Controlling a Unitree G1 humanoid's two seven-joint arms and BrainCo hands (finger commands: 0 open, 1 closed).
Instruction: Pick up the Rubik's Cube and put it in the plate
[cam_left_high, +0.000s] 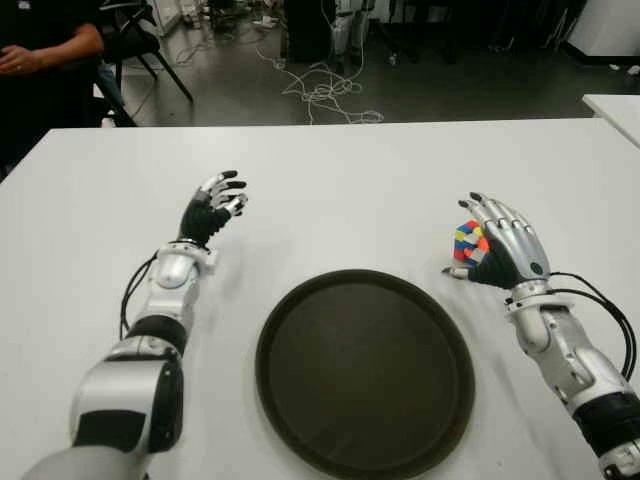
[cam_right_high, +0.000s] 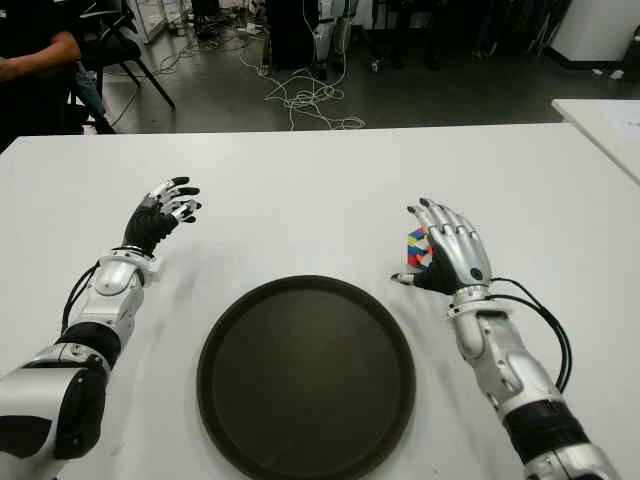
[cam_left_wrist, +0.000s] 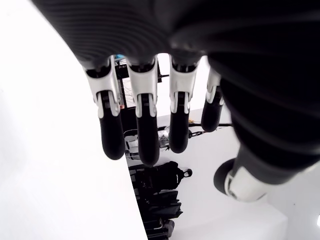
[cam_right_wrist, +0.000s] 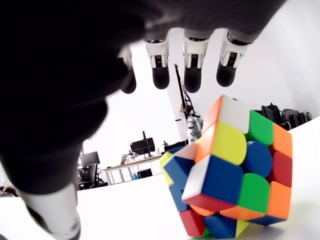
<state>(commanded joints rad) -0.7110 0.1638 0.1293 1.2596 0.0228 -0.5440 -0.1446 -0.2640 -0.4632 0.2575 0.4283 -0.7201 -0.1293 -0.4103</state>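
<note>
White worktop (cam_left_high: 350, 170) in a cable-strewn lab: at right of frame, the robot's right hand (cam_left_high: 497, 245) cups its spread fingers around the Rubik's Cube (cam_left_high: 468, 243), which sits on the surface, not yet gripped, apparently lining up a grasp. Just lower left lies the dark plate (cam_left_high: 365, 372), bare and within easy reach; the left hand (cam_left_high: 213, 208), fingers relaxed and holding nothing, shows at frame left.

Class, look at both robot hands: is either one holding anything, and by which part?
Nothing is held. The right hand is open beside the Rubik's Cube, not gripping it; the left hand is empty.
</note>
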